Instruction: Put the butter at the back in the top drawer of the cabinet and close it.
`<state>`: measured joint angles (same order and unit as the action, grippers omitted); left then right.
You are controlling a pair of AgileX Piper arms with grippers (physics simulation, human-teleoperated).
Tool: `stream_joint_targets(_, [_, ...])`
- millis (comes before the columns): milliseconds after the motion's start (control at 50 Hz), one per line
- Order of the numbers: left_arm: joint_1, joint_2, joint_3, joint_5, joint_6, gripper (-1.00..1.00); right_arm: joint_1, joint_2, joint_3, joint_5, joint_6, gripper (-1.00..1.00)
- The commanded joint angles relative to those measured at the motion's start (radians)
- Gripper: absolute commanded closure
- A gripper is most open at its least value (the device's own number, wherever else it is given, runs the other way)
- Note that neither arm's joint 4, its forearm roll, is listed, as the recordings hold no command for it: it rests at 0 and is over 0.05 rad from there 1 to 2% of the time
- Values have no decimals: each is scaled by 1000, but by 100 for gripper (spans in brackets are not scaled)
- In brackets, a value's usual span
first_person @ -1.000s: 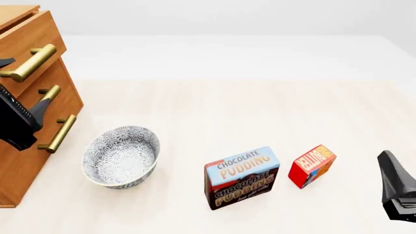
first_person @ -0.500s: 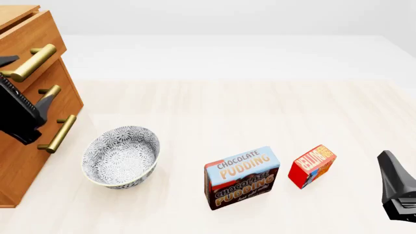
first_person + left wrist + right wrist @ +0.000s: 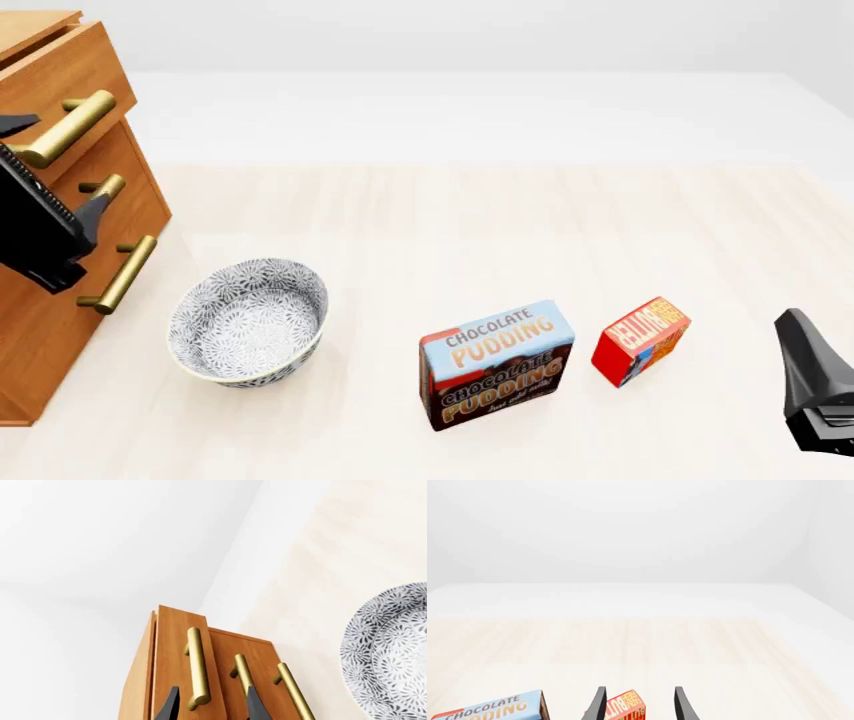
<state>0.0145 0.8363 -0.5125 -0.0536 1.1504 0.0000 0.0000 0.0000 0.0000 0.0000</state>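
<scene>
The cabinet (image 3: pixel 100 215) stands at the far left, and its top drawer (image 3: pixel 67 70) juts out slightly past the two below. My left gripper (image 3: pixel 56 165) is open at the top drawer's brass handle (image 3: pixel 64 128). In the left wrist view the fingers (image 3: pixel 170 705) straddle that handle (image 3: pixel 197 667) without closing on it. The butter (image 3: pixel 641 340), a small red box, stands on the table right of centre. My right gripper (image 3: pixel 811 385) is open, low at the right edge and apart from the butter. The right wrist view shows the butter (image 3: pixel 626 709) just beyond the right gripper (image 3: pixel 639 705).
A patterned bowl (image 3: pixel 248 320) sits in front of the cabinet's lower drawers. A chocolate pudding box (image 3: pixel 497 365) stands just left of the butter. The pale wooden table (image 3: pixel 467 230) ends in a white wall behind.
My left gripper has risen a little along the cabinet front toward the top handle. The right arm, the butter and the other objects have not moved.
</scene>
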Motion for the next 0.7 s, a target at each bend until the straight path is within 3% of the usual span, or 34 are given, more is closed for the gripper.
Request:
stream_joint_targets(20, [18,15,13,-16,14,-100,0,0,0,0,0,-100])
stream_joint_targets(700, [55,74,24,-97,53,-100,0,0,0,0,0,-100])
